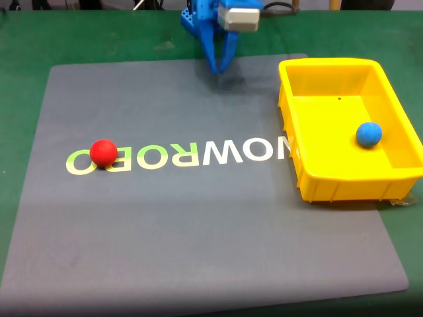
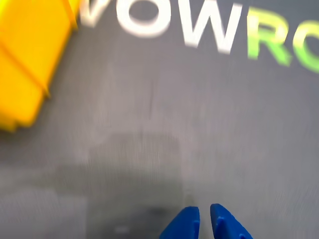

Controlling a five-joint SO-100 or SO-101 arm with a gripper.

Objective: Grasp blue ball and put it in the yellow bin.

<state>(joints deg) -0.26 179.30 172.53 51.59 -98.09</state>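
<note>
One matte blue ball [image 1: 369, 134] sits inside the glossy yellow bin [image 1: 334, 182].

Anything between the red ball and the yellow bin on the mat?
No objects: in the fixed view, between the red ball and the yellow bin lies bare grey mat with printed lettering.

We read one piece of lettering, printed flat on the grey mat [image 1: 198, 224]. In the fixed view it stands upside down: "NOWROBO", with "NOW" in white nearest the yellow bin [image 1: 310, 185] and "ROBO" in pale green running leftward; the red ball [image 1: 103, 152] sits on the last letters, partly covering them, and the bin's wall cuts the first letter. In the wrist view we make out a blurred white "VOW" or "NOW" and green "RO". No other labels or numbers legible.
</note>
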